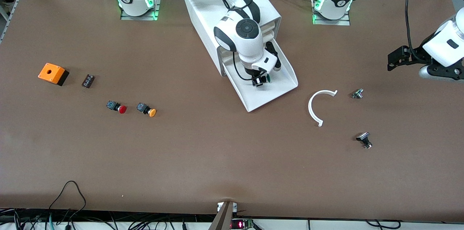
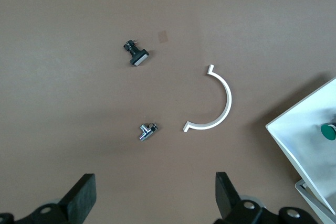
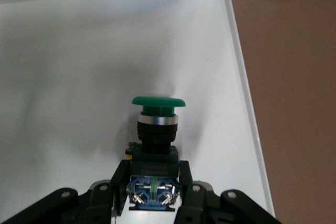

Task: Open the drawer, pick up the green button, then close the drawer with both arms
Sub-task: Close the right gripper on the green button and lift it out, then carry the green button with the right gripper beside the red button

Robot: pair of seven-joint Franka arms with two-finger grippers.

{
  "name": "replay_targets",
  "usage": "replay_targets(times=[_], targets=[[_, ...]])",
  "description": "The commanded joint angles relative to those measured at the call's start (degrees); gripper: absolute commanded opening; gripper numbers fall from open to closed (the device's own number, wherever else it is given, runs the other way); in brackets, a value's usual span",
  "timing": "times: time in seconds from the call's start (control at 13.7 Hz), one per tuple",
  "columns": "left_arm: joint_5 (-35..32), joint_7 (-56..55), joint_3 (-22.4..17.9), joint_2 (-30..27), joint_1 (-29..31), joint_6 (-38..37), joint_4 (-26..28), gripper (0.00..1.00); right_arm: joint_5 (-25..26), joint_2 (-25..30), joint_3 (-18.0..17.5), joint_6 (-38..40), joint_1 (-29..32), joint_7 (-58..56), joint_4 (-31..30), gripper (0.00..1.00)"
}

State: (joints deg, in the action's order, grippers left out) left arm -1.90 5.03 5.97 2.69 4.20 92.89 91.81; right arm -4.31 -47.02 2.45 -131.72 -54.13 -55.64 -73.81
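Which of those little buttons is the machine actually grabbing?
Find the white cabinet between the arms' bases; one of its drawers is pulled out. Inside, the right gripper has its jaws shut on the button. Its cap is green; the two loose buttons on the table are red and orange.

The drawer (image 1: 281, 87), a wide shallow white plastic tray, was part of the white cabinet (image 1: 203, 12) and stood pulled out toward the front camera. The button (image 3: 156, 129), with a round green cap and dark body, lay on its side in the drawer. The right gripper (image 1: 261, 80) was inside the drawer, its fingers (image 3: 118, 182) clamped on the button's body
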Motion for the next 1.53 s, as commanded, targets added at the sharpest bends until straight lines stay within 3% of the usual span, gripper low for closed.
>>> replay_targets(times=[0.0,0.44,0.66,1.16,1.46], targets=[[-1.09,-0.63,0.27,-0.32,-0.07,-0.34,-0.40,1.00,0.79,-0.10,0.71,0.50,-0.72,4.56,2.61,0.30],[-1.09,-0.63,0.27,-0.32,-0.07,-0.34,-0.31,1.00,0.88,9.73,4.66,5.60,3.13,12.99,1.56,0.30],[-1.09,-0.63,0.27,-0.32,-0.07,-0.34,-0.31,1.00,0.09,12.82,9.14,5.43,7.36,17.31,-1.76,0.30],[-1.09,-0.63,0.27,-0.32,-0.07,-1.57,-0.49,1.00,0.09,13.80,15.56,4.63,8.07,28.47,-11.26,0.30],[-1.00,-0.63,0.27,0.03,-0.25,-1.66,-1.37,1.00,-0.09,12.57,16.18,4.28,15.26,28.05,-14.78,0.30]])
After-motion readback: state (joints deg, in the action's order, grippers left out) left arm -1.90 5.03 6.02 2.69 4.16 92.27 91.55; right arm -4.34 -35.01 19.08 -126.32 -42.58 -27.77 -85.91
